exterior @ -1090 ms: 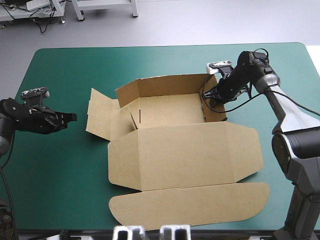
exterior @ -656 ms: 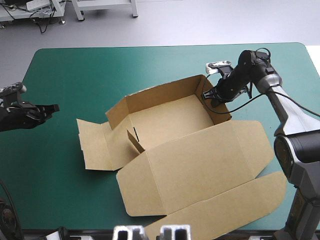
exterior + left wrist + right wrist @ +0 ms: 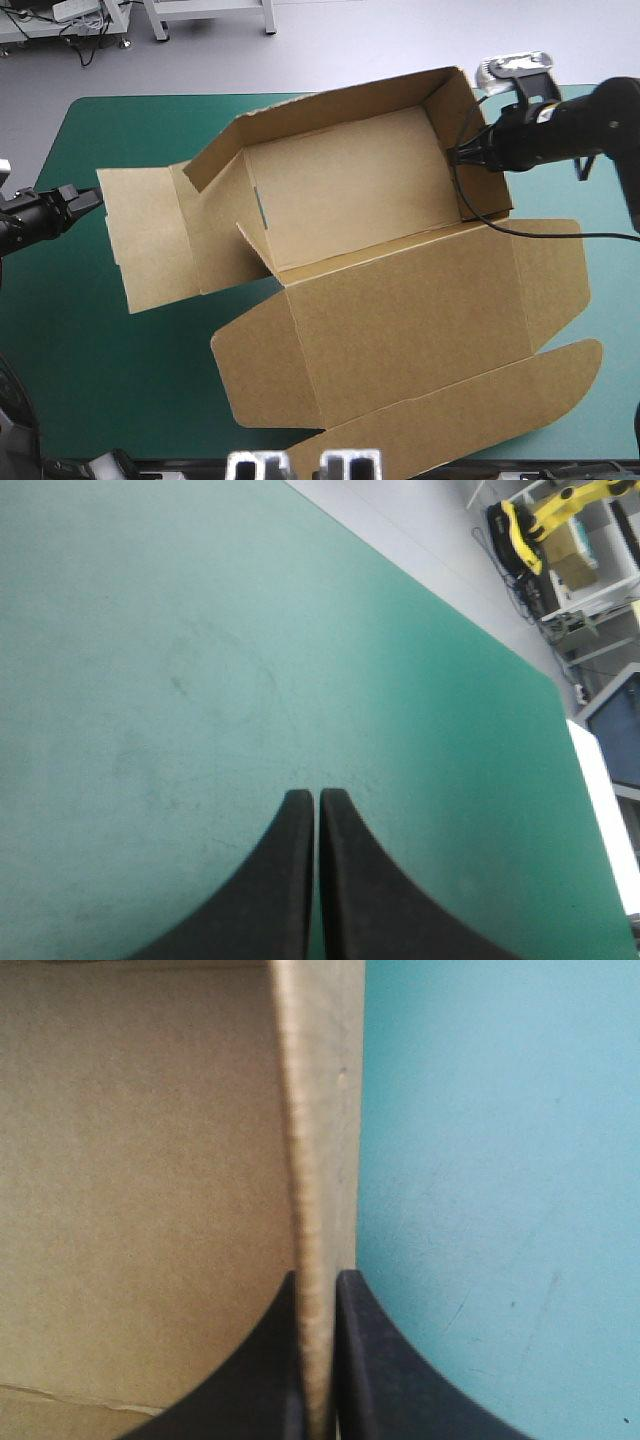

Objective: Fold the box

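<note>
The brown box point(image 3: 350, 190) is held up over the middle of the worktop point(image 3: 130, 130), turned at a slant to its edges. It is an open tray with its far wall and right wall point(image 3: 480, 150) standing. The wide lid point(image 3: 410, 330) spreads flat toward the near edge, and its tuck flap reaches that edge. In the high view the tray's far right corner overlaps the worktop's far edge.

The right end effector point(image 3: 465, 158) is clamped on the right wall's top edge. In its own wrist view the black fingers point(image 3: 360, 1360) pinch the board's edge all but together. The box's inner face point(image 3: 150, 1160) lies on one side and the bare teal-green cover point(image 3: 500, 1160) on the other.

A loose side flap point(image 3: 140, 235) hangs open above the cover at the box's left end (creased).

The left end effector point(image 3: 85, 198) sits near the worktop's left edge, just beside that flap but not touching it. Its fingers point(image 3: 280, 880) are pressed together into one point, holding nothing, with only cover ahead of them.
</note>
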Robot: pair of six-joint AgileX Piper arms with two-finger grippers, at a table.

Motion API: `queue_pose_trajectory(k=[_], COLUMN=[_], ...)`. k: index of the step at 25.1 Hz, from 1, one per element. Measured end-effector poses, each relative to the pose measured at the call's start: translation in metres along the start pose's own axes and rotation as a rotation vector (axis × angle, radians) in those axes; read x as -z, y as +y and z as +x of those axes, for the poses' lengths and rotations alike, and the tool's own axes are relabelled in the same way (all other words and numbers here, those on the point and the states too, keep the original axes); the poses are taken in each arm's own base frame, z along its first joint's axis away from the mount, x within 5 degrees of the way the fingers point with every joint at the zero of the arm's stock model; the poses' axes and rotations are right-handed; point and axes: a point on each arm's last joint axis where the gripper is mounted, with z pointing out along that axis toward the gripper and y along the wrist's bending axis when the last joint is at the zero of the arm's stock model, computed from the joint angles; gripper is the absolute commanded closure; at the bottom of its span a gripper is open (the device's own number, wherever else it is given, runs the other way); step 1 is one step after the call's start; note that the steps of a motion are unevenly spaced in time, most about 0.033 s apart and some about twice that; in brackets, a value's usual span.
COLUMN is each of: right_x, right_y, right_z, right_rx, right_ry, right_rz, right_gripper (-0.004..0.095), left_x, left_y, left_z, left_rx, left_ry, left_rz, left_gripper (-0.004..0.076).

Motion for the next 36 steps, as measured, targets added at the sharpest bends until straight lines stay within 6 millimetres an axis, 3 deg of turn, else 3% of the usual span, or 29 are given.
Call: queue_pose_trajectory(k=[4, 8, 13, 22, 31, 36], right_x=[0.061, 0.077, 0.078, 0.079, 0.070, 0.069], right_y=[0.007, 0.013, 0.014, 0.013, 0.005, 0.002], right_z=[0.010, 0.014, 0.014, 0.009, 0.006, 0.001], right_rx=[-0.043, -0.043, -0.046, -0.052, -0.069, -0.072], right_ry=[-0.160, -0.205, -0.210, -0.259, -0.252, -0.290], right_rz=[-0.010, -0.021, -0.030, -0.024, 0.020, 0.034], right_gripper=[0.0926, 0.0925, 0.0926, 0.0925, 0.0925, 0.0925], left_x=[-0.011, -0.032, -0.044, -0.035, -0.019, -0.012], left_y=[0.000, -0.022, -0.062, -0.126, -0.165, -0.176], left_z=[-0.001, 0.005, 0.011, 0.020, 0.035, 0.038], left_rx=[0.019, -0.003, -0.054, -0.121, -0.198, -0.208], left_ry=[-0.003, 0.049, 0.060, 0.014, 0.022, 0.008], left_rz=[0.050, 0.127, 0.238, 0.412, 0.496, 0.532], left_gripper=[0.0720, 0.0720, 0.0720, 0.0733, 0.0733, 0.0733])
